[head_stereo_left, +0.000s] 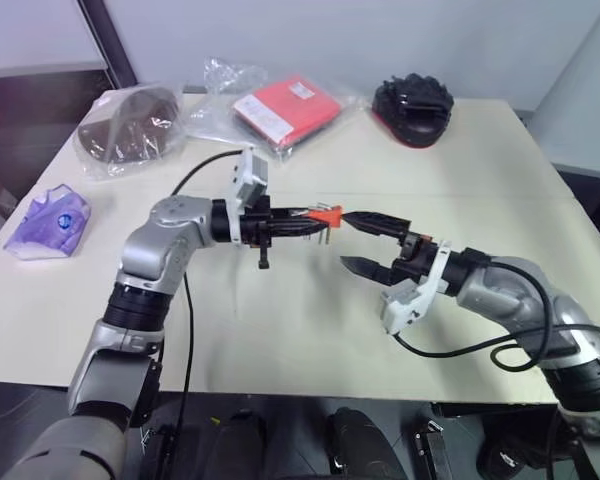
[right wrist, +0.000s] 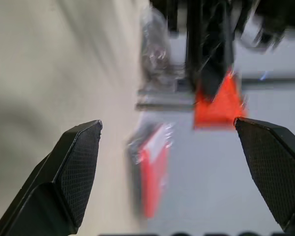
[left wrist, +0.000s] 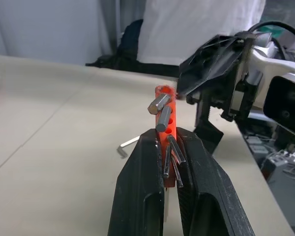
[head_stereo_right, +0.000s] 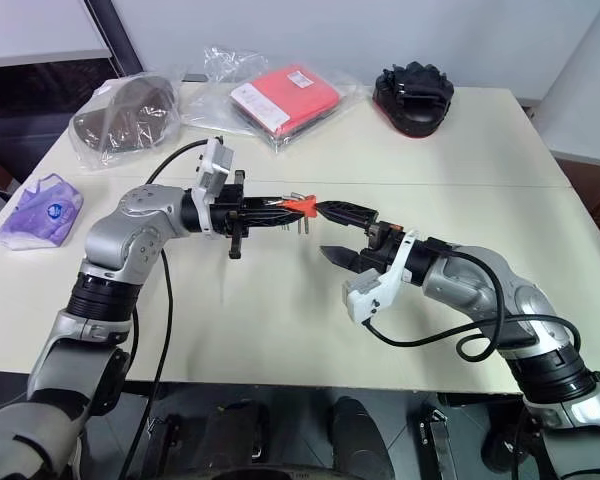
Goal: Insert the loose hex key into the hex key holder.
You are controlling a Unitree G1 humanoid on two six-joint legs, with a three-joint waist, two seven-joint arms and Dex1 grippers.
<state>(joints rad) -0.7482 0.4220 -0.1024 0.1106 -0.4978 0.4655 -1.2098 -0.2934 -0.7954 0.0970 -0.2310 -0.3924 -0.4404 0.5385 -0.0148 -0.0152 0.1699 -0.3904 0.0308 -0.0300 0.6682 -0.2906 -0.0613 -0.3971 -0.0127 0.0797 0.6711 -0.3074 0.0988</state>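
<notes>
The left gripper (head_stereo_left: pixel 310 222) holds the holder (head_stereo_left: pixel 327 215) clamped above the table (head_stereo_left: pixel 280 320), the right gripper (head_stereo_left: pixel 365 243) at its 3 o'clock gapes empty, and the loose key (left wrist: pixel 128 145) lies on the table, so picking it up seems next.

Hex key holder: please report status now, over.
Left pincer shut on hex key holder, held above table. Right pincer open, empty, beside holder. Loose hex key lies on table. Nothing between.

place: lab or test room | cues: plain white table (head_stereo_left: pixel 280 330), bagged items, loose cables
</notes>
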